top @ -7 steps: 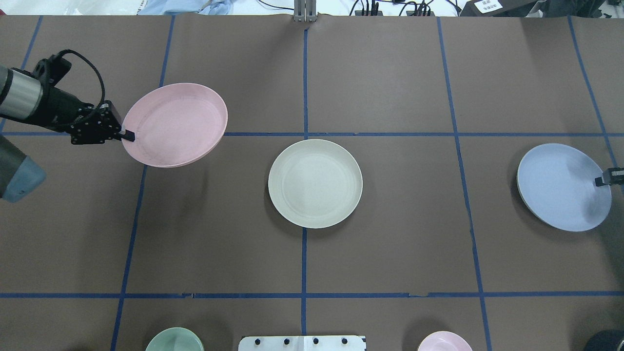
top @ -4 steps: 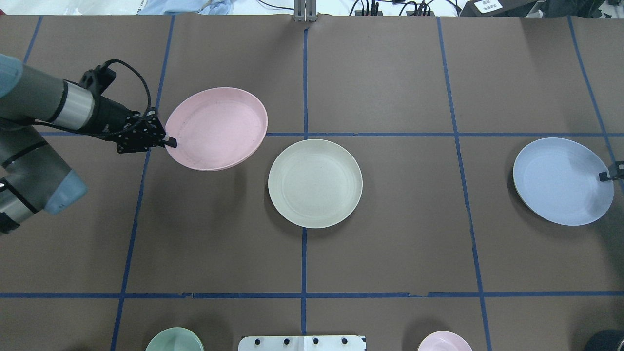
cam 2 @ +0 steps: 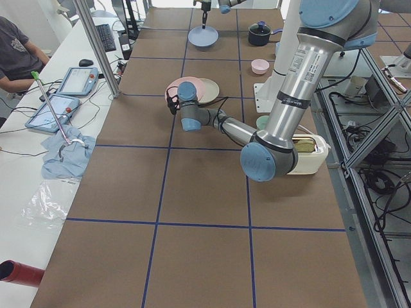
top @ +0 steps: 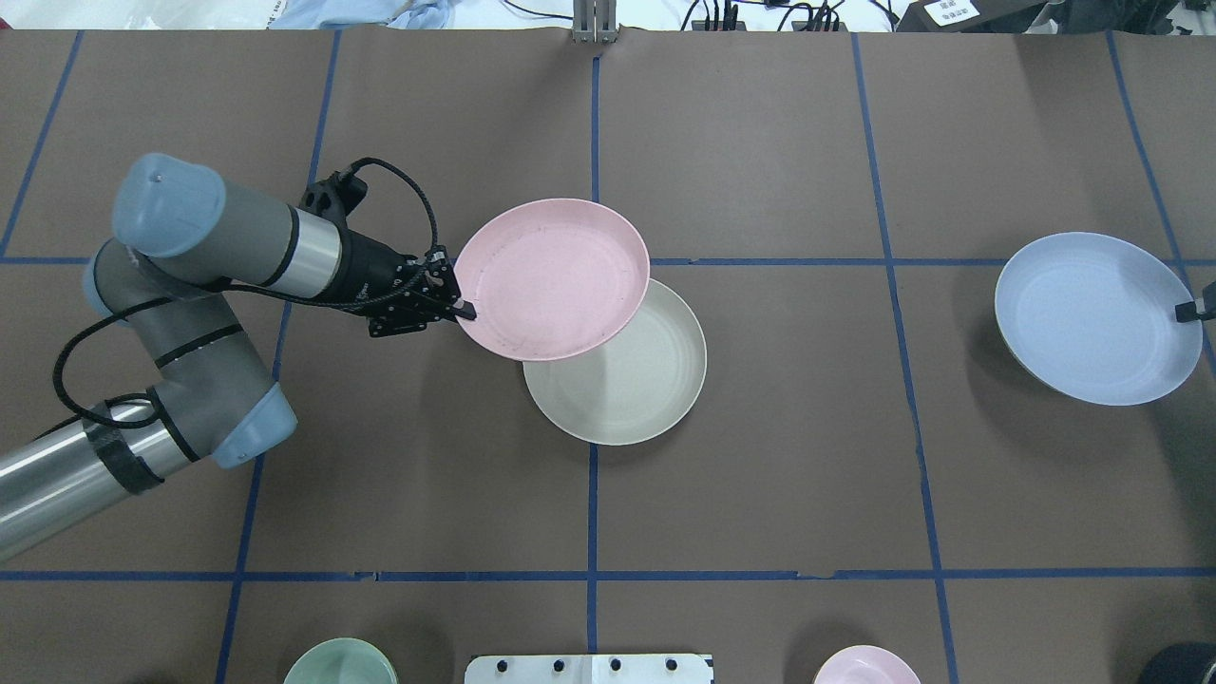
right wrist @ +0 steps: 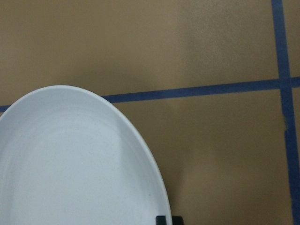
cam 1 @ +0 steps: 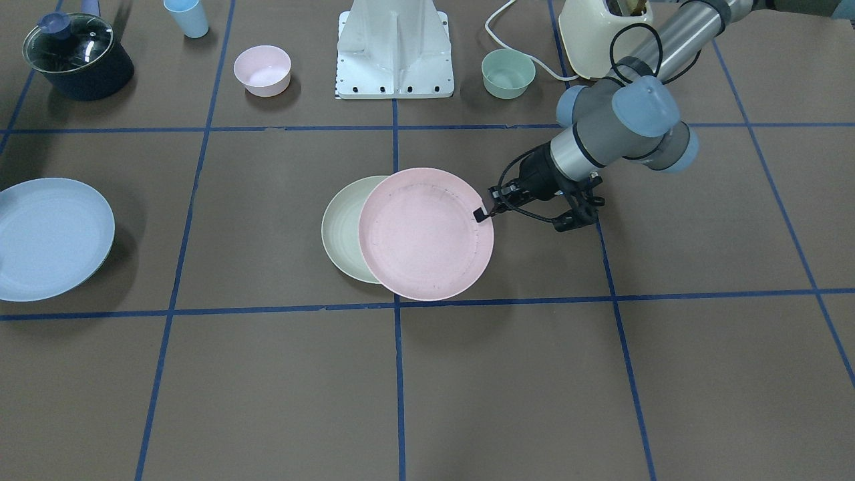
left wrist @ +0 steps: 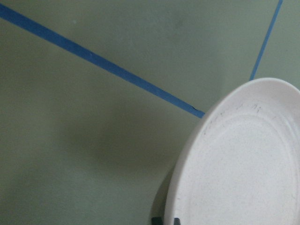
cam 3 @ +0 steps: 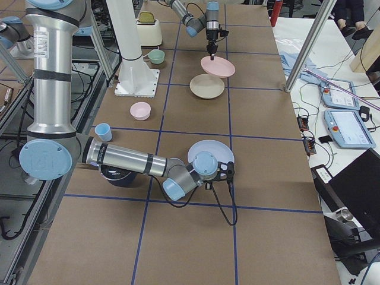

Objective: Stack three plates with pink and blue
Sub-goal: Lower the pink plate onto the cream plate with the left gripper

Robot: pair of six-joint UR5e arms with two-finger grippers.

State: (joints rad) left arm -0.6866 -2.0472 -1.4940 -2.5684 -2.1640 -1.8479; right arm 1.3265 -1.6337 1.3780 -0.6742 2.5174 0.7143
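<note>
the left gripper (top: 463,308), jaws clamped on the pink plate's (top: 556,275) rim, holds it raised and partly over the cream-green plate (top: 636,380) lying flat on the table (top: 760,475), while far right the blue plate (top: 1092,318) hangs lifted, its rim pinched by the right gripper (top: 1187,311).

three plates (cam 1: 427,240), two bowls (cam 1: 262,70), one cup (cam 1: 186,17), one pot (cam 1: 77,57), one toaster (cam 1: 594,33)
</note>
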